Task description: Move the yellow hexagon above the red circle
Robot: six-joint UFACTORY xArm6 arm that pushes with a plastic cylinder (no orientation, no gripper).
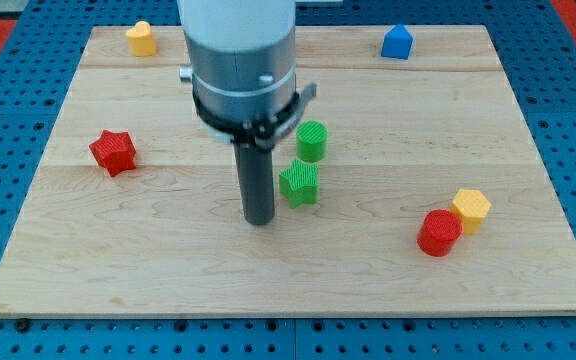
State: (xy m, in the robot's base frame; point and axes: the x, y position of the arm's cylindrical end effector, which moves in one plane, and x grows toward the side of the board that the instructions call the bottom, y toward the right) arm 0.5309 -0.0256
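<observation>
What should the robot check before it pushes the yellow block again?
1. Yellow hexagon in sight: ok.
2. Red circle in sight: ok.
3. Hexagon already above the circle: not ok, it sits up and to the view's right, touching it.
4. My tip near the hexagon: not ok, it is far to the view's left, beside the green star.
5. Path to the hexagon free of blocks: ok if the tip passes below the star.

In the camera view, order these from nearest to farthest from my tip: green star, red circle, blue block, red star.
From my tip:
1. green star, just to the view's right
2. red star, view's left
3. red circle, view's right, beside the yellow hexagon
4. blue block, view's top right
</observation>
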